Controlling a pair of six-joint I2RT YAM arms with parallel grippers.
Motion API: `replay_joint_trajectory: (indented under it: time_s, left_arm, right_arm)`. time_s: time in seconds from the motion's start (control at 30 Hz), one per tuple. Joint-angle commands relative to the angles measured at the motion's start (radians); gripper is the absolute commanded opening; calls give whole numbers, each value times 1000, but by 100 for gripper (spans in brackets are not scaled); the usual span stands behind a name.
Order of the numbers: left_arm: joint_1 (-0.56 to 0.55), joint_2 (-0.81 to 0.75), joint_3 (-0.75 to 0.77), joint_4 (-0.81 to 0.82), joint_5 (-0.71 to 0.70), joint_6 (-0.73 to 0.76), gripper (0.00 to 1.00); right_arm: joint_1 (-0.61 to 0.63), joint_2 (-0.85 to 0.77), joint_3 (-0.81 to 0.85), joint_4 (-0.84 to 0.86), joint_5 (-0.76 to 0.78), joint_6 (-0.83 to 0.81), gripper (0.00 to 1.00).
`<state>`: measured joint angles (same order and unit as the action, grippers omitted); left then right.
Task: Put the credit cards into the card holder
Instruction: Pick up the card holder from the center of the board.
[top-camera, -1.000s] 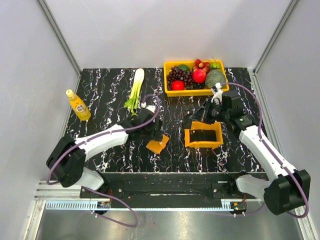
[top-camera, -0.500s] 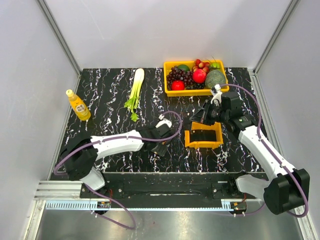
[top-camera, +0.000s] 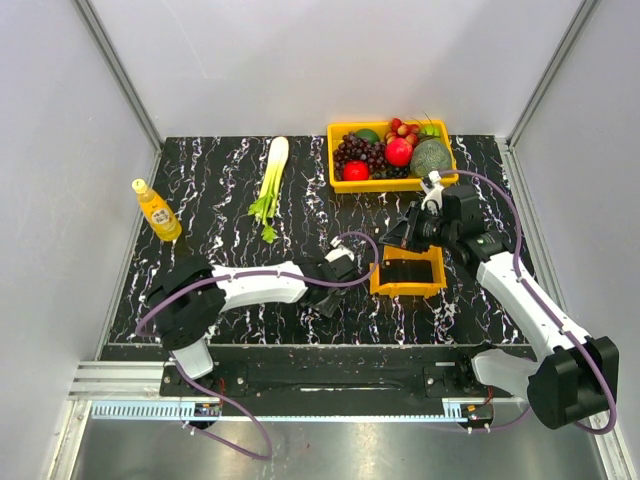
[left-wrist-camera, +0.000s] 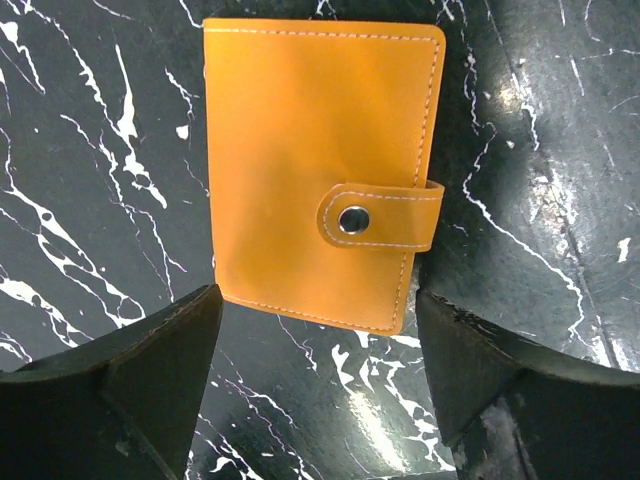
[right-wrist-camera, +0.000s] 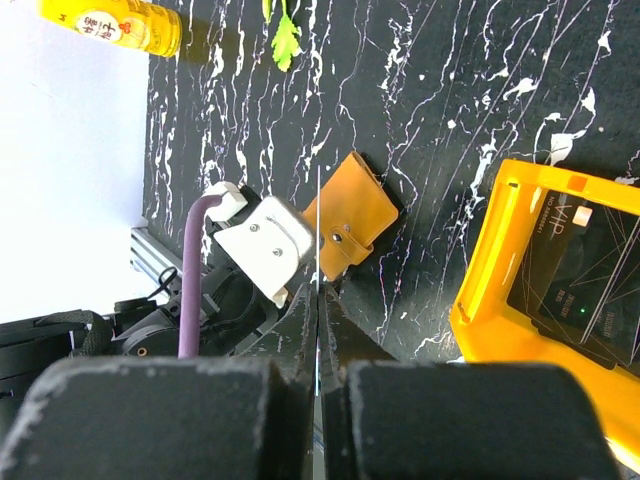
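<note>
While the left pincer (left-wrist-camera: 315, 308) gapes—flat orange snap-closed card holder (left-wrist-camera: 300, 150) just ahead—the right pincer (right-wrist-camera: 318, 300) clenches a thin card (right-wrist-camera: 318, 215).

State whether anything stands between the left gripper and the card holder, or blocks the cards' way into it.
Nothing visible separates the left gripper from the card holder, whose near edge lies between the open jaws. But the holder is folded shut, its snap strap fastened, barring the credit card pinched in the right gripper.
</note>
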<state>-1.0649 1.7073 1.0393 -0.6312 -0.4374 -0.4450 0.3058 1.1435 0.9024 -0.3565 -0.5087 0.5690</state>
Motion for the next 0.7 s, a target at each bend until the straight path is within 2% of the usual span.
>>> replay_joint_trajectory:
  time_s: [0.0, 0.1, 0.27, 0.57, 0.63, 0.67]
  left_arm:
    - [-4, 23, 42, 2, -29, -6, 77]
    - [-3, 22, 34, 16, -9, 0, 67]
    - [-3, 31, 34, 27, 11, 14, 43]
    - [-3, 26, 53, 25, 17, 37, 15]
    - [-3, 23, 59, 19, 19, 42, 1]
    - [-3, 22, 65, 10, 17, 42, 0]
  right_arm:
    - [3, -19, -8, 30, -4, -14, 0]
    - [3, -24, -14, 30, -4, -15, 0]
    - [3, -28, -16, 25, 1, -18, 0]
    - [3, -41, -30, 22, 7, -15, 0]
    - [3, -41, -30, 21, 7, -17, 0]
    - [3, -39, -30, 21, 7, -17, 0]
